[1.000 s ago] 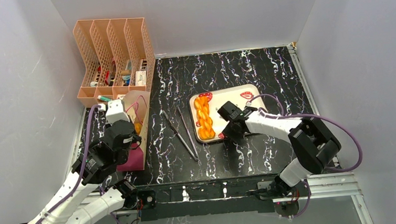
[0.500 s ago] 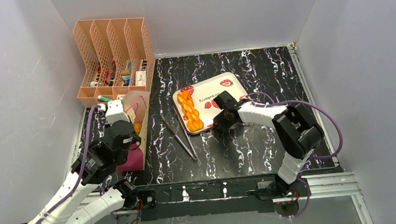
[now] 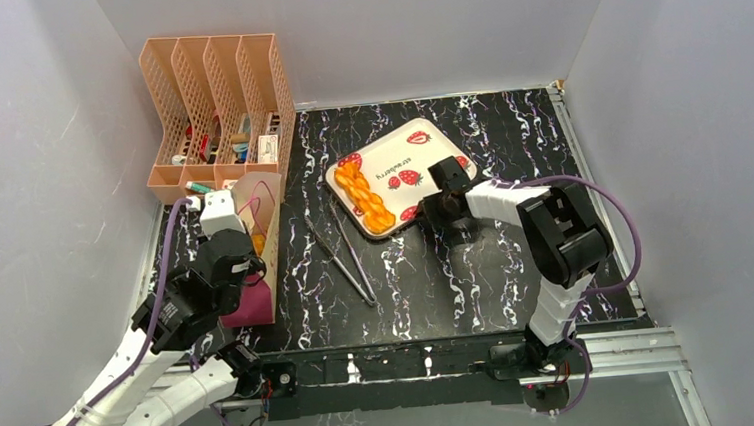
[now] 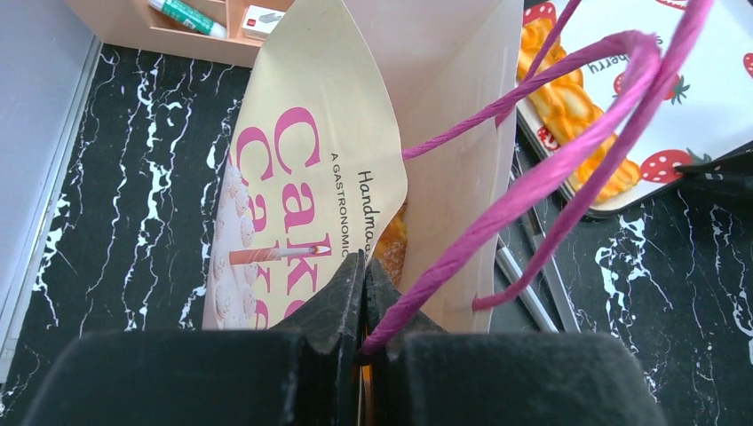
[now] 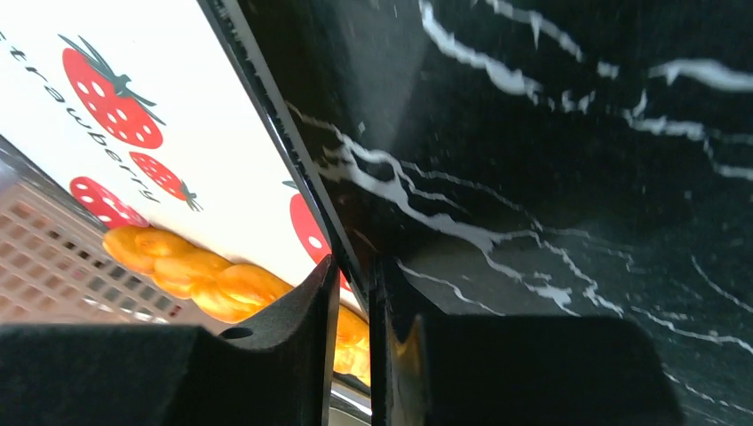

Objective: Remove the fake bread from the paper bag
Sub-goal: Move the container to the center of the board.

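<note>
One piece of bread shows as an orange patch inside the bag, and the left wrist view catches a sliver of it down in the bag's open mouth. How many pieces lie in there cannot be told. The bag stands upright at the left of the table, just in front of the rack, with its "Cakes" panel toward the left arm. The left gripper is above the near end of the bag's mouth, its fingers pressed together on a pink cord handle that loops up and away from them. A braided loaf is outside the bag and lies along the left edge of the strawberry tray, which sits askew near the middle of the table. The right gripper is at the tray's near long edge, its fingers only a narrow slit apart with the tray's dark rim running in between them. A pair of tongs lies flat on the table between bag and tray, close to the tray's near left edge. The rack holds a few small items in its lower compartments, too small to identify.
</note>
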